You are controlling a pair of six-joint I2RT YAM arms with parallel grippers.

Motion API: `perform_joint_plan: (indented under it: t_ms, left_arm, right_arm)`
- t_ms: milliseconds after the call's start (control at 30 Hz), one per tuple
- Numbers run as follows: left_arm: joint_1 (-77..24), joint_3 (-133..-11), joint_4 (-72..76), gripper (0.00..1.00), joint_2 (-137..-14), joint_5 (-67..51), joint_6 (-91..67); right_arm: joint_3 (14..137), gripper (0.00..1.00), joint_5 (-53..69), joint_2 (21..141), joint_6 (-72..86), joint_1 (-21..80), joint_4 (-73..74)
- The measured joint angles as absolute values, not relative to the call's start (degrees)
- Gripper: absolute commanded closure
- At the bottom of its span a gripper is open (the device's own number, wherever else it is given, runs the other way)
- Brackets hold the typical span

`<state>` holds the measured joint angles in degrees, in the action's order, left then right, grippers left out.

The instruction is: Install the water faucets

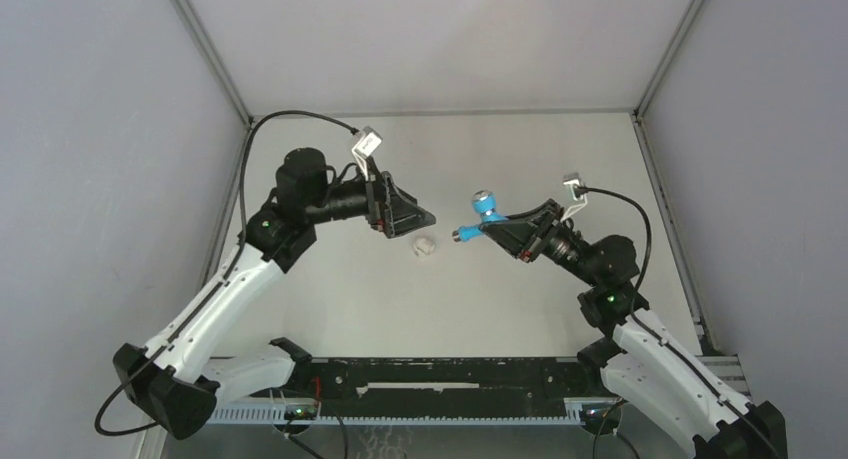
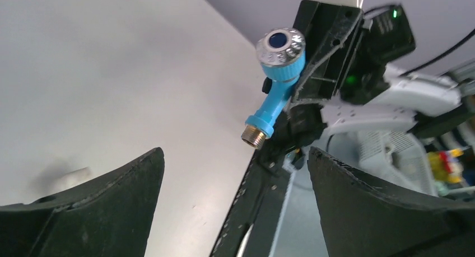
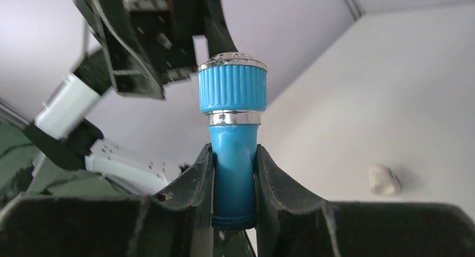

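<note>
Top external view, big to small: table (image 1: 450, 309) is white with grey walls on three sides. My left arm (image 1: 230, 289) and right arm (image 1: 650, 349) both reach in toward the middle and face each other. Left gripper (image 1: 428, 219) has its fingers spread wide with nothing between them; the left wrist view confirms this (image 2: 235, 156), with the two dark fingers well apart at the bottom corners. Right gripper (image 1: 492, 229) is clamped on the faucet (image 1: 484, 214). In the right wrist view (image 3: 234, 156) both fingers press on the blue stem from either side. The faucet (image 3: 233, 139) is held off the table, between the two grippers, with its ribbed blue knob and silver cap sticking up past my fingertips. From the left wrist view the faucet (image 2: 278, 94) has its metal threaded end angled down toward the left gripper, not touching it. White fitting (image 1: 423, 247) lies on the table just below the left gripper's tips, apart from the faucet. It also shows in the right wrist view (image 3: 383, 180), lying loose on the surface.
</note>
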<state>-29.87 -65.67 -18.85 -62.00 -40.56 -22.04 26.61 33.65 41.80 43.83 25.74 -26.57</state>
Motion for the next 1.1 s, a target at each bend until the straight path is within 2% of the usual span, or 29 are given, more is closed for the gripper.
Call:
perform_joint_plan:
  t_ms: [300, 633, 733, 1100]
  left_arm:
    - [-35.7, -57.8, 2.5, 0.02, -64.2, -36.0, -40.9]
    - [-39.6, -57.2, 18.8, 0.11, -71.8, -38.9, -50.1]
    - [-40.3, -57.2, 21.0, 0.15, -73.6, -40.3, -51.6]
    - [-40.4, -57.2, 34.6, 0.38, -76.3, -43.2, -59.9]
  right_arm:
    - [23.8, 1.00, 16.4, 38.3, 51.4, 29.3, -40.7]
    - [23.2, 1.00, 11.4, 38.3, 53.6, 29.8, -43.1]
    - [23.2, 1.00, 11.0, 38.4, 54.1, 29.8, -43.2]
    - [23.2, 1.00, 11.3, 39.6, 55.7, 29.8, -44.3]
